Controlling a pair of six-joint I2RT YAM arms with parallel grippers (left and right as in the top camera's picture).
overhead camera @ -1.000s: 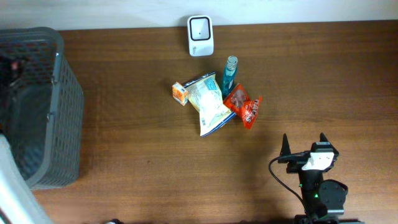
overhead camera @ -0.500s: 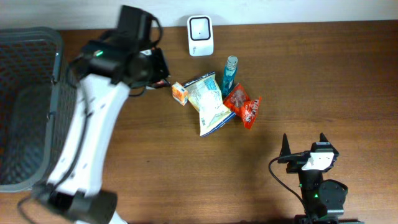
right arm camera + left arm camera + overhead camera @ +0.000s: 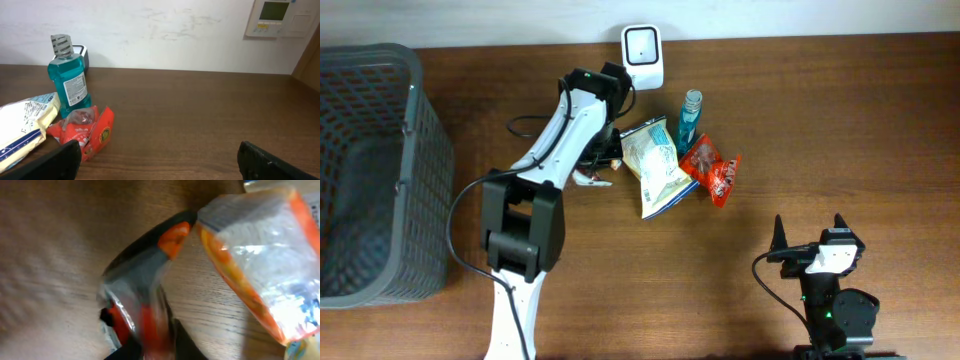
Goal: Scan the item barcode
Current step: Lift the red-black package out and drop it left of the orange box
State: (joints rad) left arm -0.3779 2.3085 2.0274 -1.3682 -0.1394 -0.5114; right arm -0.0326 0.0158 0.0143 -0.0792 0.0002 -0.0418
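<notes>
The white scanner (image 3: 642, 57) stands at the table's far edge. My left gripper (image 3: 595, 172) hangs just below it, over the left side of the item pile. In the left wrist view, my left gripper (image 3: 157, 347) has its jaws close together around a blurred red, black and orange wrapped item (image 3: 145, 275). Motion blur hides whether they grip it. An orange-edged clear pack (image 3: 260, 255) lies just right of it. The pile holds a white snack bag (image 3: 658, 165), a blue bottle (image 3: 690, 115) and a red pouch (image 3: 712, 170). My right gripper (image 3: 809, 232) rests open and empty near the front. No barcode can be made out.
A grey mesh basket (image 3: 430, 150) fills the left end of the table. From the right wrist, the blue bottle (image 3: 68, 80), red pouch (image 3: 85, 130) and snack bag (image 3: 22, 125) sit to the left, well ahead of my right gripper (image 3: 160, 165).
The left arm has swung from the basket across to the pile below the scanner, now covering the small orange box. Its jaws have widened slightly. The right arm has not moved.
</notes>
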